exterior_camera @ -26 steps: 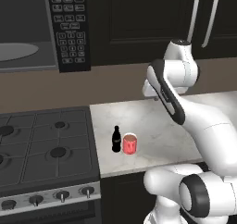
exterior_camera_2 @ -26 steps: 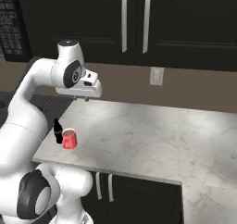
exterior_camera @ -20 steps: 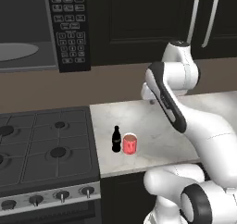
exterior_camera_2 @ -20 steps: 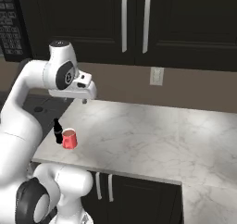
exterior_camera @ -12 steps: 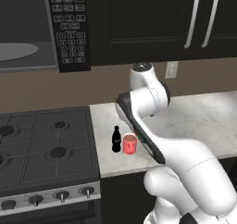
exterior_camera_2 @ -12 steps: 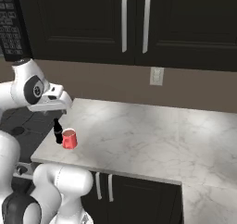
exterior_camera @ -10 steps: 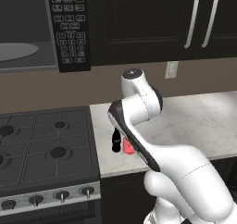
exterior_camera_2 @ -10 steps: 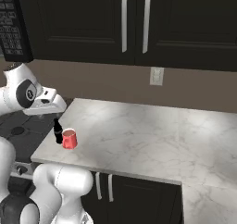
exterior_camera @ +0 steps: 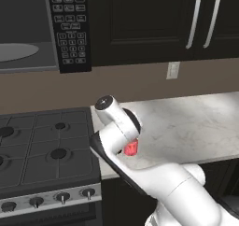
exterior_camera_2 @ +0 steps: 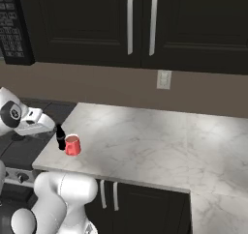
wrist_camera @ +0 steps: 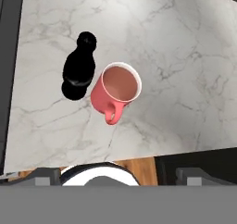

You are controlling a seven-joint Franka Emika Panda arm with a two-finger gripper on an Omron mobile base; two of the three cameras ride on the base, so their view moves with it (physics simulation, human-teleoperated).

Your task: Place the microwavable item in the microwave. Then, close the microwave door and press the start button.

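In the left base view we note the microwave [exterior_camera: 28, 31] at about 10 o'clock, cavity exposed, its grey turntable plate [exterior_camera: 14, 52] visible and the keypad panel [exterior_camera: 69, 29] on its right. Below it sits the gas stove [exterior_camera: 42, 145]. In the hand view, reading left to right, the black bottle [wrist_camera: 79, 71] stands upright on the marble counter [wrist_camera: 176, 56], and the red mug [wrist_camera: 116, 90] sits just beside it at roughly 4 o'clock from the bottle, upright, pale rim up, handle pointing toward 6 o'clock. We cannot tell whether bottle and mug touch. The gripper [wrist_camera: 119, 174] hovers above the mug, released, jaws spread wide with a fingertip at each bottom corner, holding nothing. In the right base view the mug sits near the counter's left front corner, with dark cabinets [exterior_camera_2: 140, 25] at 12 o'clock.
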